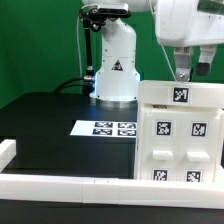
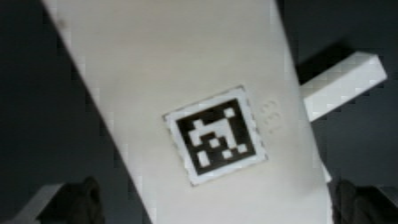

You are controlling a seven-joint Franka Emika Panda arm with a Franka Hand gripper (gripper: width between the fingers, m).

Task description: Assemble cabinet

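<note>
- Cabinet (image 1: 178, 140) upright at the table (image 1: 45, 125) edge on the exterior view's right, near front corner; white body, several black-and-white tags on its face, top piece with one tag at its upper end.
- Hand (image 1: 187, 70) directly above cabinet's top edge, fingertips close to or touching it; contact not resolvable.
- Wrist view: filled by a long white panel (image 2: 178, 100) with one tag (image 2: 221, 135), running diagonally; two dark fingertips (image 2: 71, 203) at either side of panel near frame edge.
- Hand spread wide, straddling panel; cannot tell whether gripping.
- Marker board (image 1: 108, 128) flat mid-table, just beside cabinet.
- Long white rail (image 1: 60, 186) along front table edge.
- Robot base (image 1: 114, 70) at back edge.
</note>
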